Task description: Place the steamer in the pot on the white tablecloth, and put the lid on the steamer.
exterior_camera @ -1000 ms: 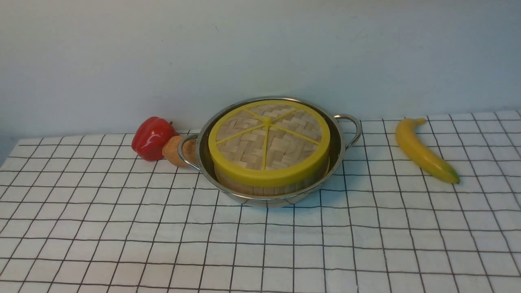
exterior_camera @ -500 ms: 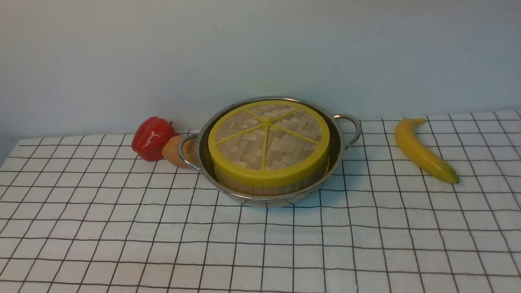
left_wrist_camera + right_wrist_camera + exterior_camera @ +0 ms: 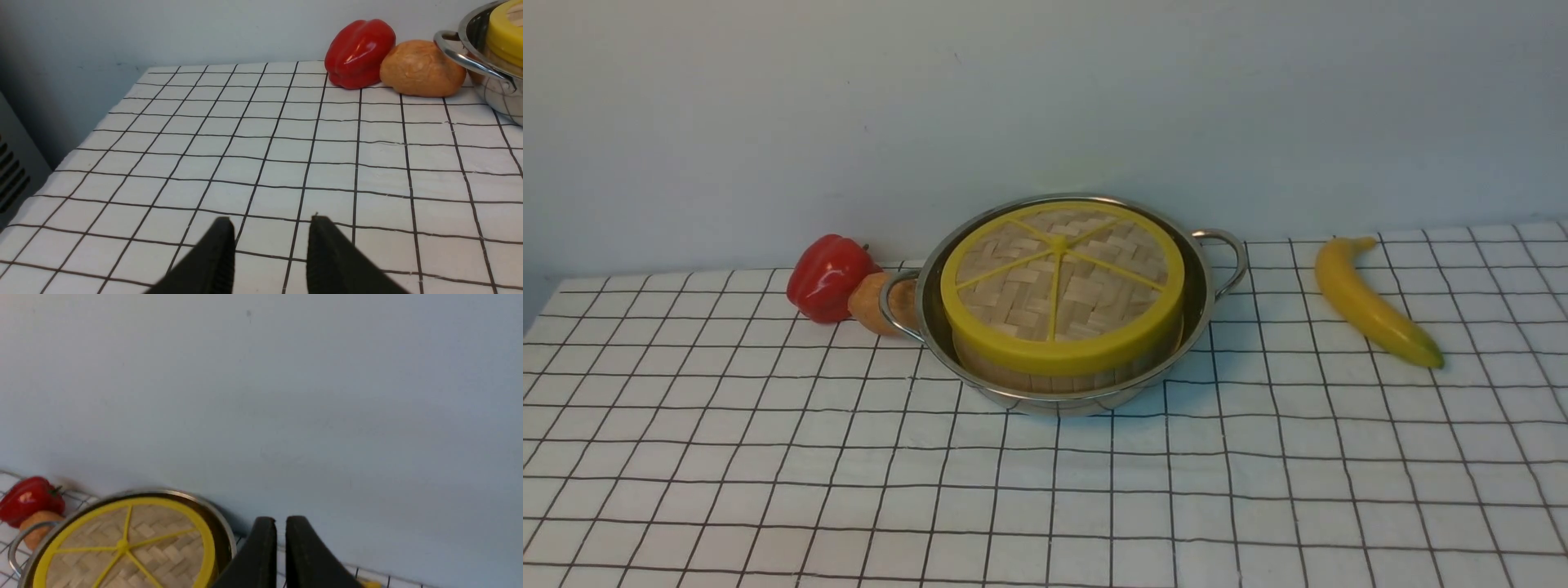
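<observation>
In the front view nothing has shifted over the last second: the pot [image 3: 1063, 304] sits at mid-frame on the white tablecloth [image 3: 768, 474], the steamer [image 3: 1062, 369] is inside it and the lid [image 3: 1062, 282] rests flat on the steamer, so both parts of the task look done; what the steamer holds is hidden under the lid, and neither arm shows here. A red bell pepper [image 3: 829, 276] and a brown bun-like lump [image 3: 876, 302] lie left of the pot, a banana [image 3: 1372, 302] well apart at right. In the left wrist view the left gripper [image 3: 269, 228] at bottom centre hangs over bare cloth, fingers clearly parted and holding nothing, the pot's handle at upper right. In the right wrist view the right gripper [image 3: 281, 526] at bottom centre shows fingers nearly together with a thin gap, empty, beside the lidded pot at lower left
</observation>
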You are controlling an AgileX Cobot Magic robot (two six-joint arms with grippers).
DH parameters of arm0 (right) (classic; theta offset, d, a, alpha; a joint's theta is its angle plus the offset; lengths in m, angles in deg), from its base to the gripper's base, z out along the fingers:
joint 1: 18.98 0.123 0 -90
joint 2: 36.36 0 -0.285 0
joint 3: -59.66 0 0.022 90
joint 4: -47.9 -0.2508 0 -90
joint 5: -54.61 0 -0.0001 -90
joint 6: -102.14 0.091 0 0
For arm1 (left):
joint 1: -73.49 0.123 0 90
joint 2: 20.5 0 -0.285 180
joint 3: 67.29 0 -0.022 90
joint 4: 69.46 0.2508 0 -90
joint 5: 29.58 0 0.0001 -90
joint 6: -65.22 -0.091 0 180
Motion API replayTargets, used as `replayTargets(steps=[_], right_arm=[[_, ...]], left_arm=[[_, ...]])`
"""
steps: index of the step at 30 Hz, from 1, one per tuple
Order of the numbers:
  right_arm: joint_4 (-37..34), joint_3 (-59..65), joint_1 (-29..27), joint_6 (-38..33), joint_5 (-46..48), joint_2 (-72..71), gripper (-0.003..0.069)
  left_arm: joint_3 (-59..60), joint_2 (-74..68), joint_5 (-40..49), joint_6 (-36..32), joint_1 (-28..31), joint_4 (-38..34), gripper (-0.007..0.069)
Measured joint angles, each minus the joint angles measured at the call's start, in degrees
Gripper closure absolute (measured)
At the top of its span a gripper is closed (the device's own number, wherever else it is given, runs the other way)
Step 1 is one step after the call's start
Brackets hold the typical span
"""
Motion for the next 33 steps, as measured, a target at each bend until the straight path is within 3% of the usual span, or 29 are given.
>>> replayTargets(steps=[2,8,10,18,26,33], right_arm=[[0.00,14.69,-0.22,0.47,-7.92,-6.33,0.0582],[-0.38,39.97,-4.36,2.22,-25.66,-25.15,0.0561],[-0.94,46.15,-5.96,2.92,-27.70,-31.33,0.0555],[-1.55,66.49,-12.88,3.41,-31.40,-53.29,0.0529],[0.43,76.35,-13.26,3.04,-31.32,-66.51,0.0505],[0.04,79.57,-13.26,4.05,-23.88,-68.48,0.0486]], left_arm=[[0.00,0.00,0.00,0.00,0.00,0.00,0.0382],[0.00,0.00,0.00,0.00,0.00,0.00,0.0382],[0.00,0.00,0.00,0.00,0.00,0.00,0.0382],[0.00,0.00,0.00,0.00,0.00,0.00,0.0382],[0.00,0.00,0.00,0.00,0.00,0.00,0.0382],[0.00,0.00,0.00,0.00,0.00,0.00,0.0382]])
